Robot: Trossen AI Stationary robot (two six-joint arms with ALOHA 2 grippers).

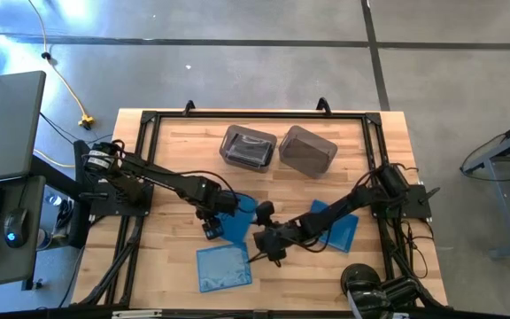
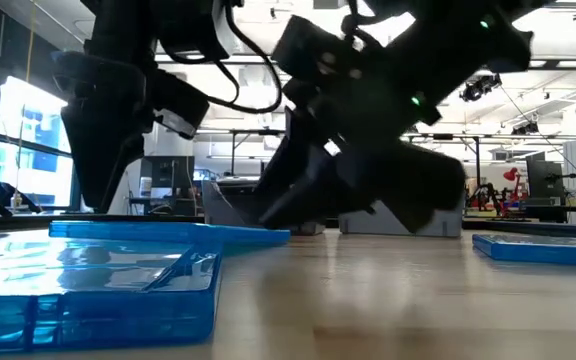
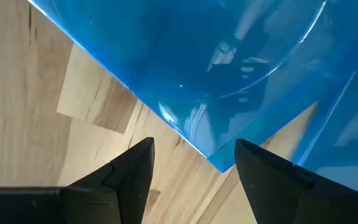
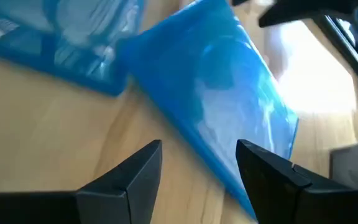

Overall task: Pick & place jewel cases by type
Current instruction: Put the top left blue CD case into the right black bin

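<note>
We're at the approach step: the left gripper (image 1: 212, 229) hovers mid-desk over the corner of a flat translucent blue plastic jewel case (image 3: 229, 68), fingers (image 3: 129, 174) spread apart, grasping nothing. The right gripper (image 1: 264, 241) sits just beside it with fingers released too. Other blue cases lie near the front edge (image 1: 223, 267) and toward the right edge (image 1: 342, 232). We judge the next move needs lowering to straddle the case edge, then clamping.
</note>
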